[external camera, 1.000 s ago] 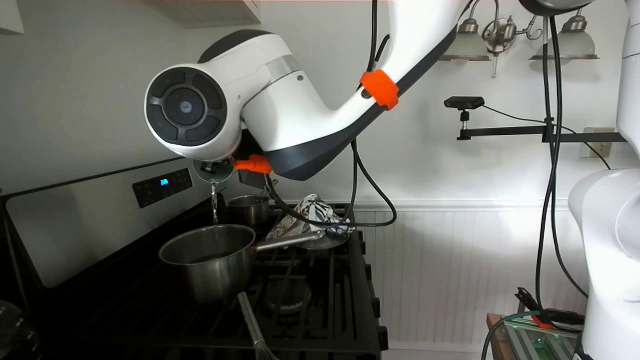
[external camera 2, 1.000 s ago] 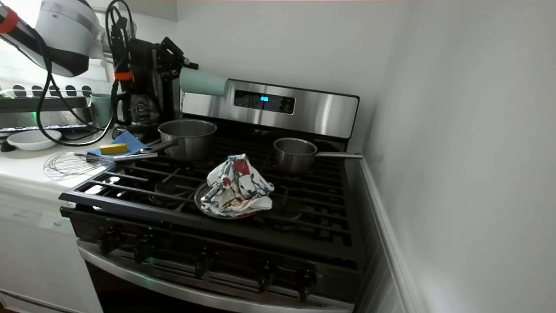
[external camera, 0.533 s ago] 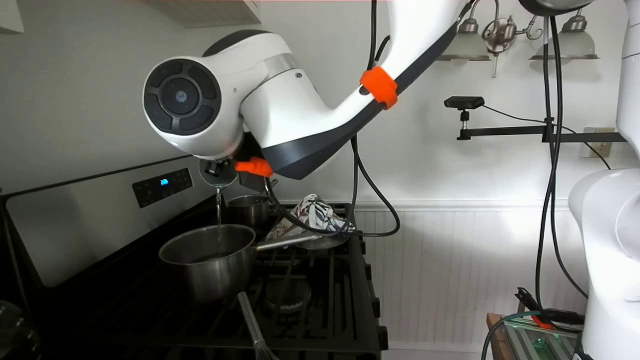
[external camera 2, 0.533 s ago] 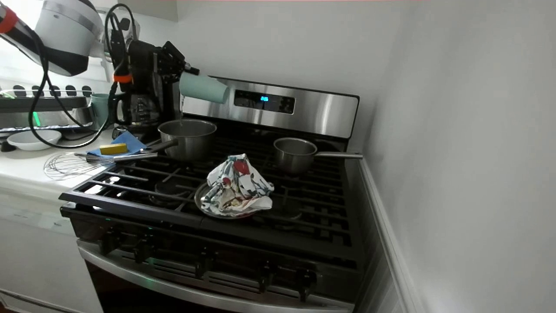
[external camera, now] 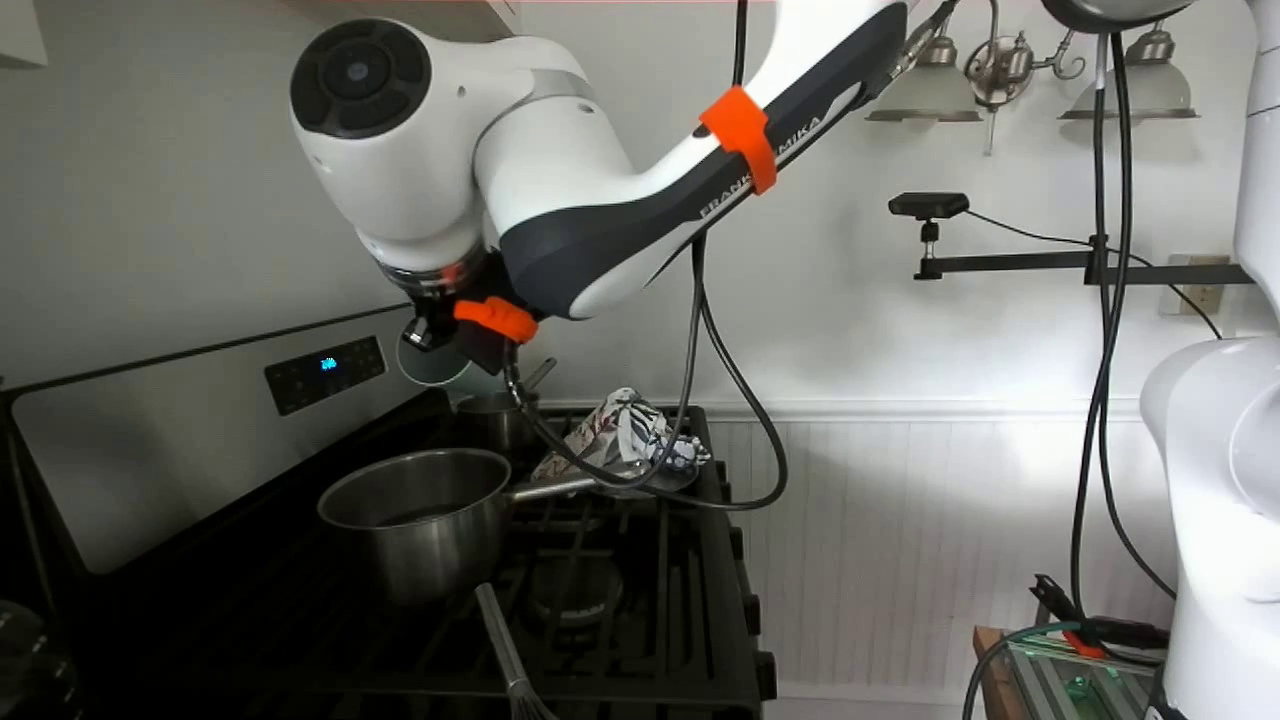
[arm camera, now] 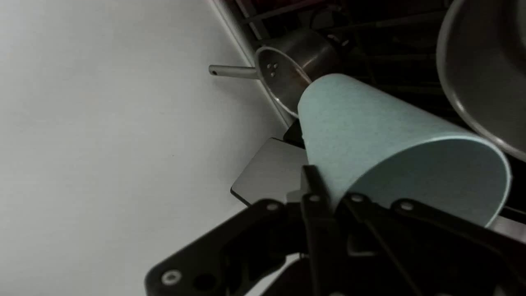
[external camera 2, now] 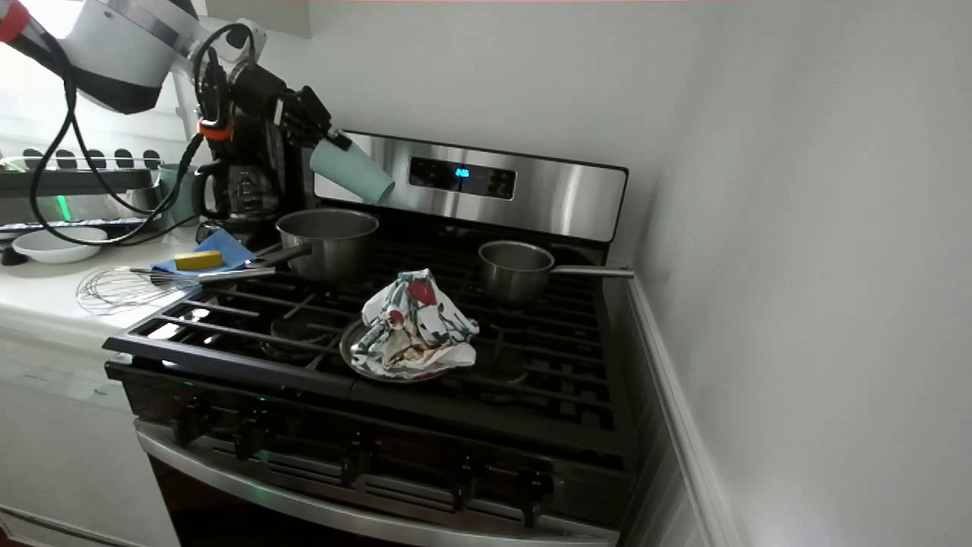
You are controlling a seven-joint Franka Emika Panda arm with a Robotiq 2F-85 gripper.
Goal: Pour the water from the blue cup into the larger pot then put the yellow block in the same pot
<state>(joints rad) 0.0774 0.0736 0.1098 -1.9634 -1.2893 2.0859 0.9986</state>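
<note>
The gripper was drawn nearly together on the wall of the blue cup, pinching it near the rim. The cup, pale, matte and tapered, hung tilted, base lower than mouth, above the level of the larger pot, a wide, straight-handled vessel of brushed steel standing on the stove. The yellow block, rectangular, rested on a blue cloth on the counter. Crumpled floral fabric covered part of a shallow, round pan.
</note>
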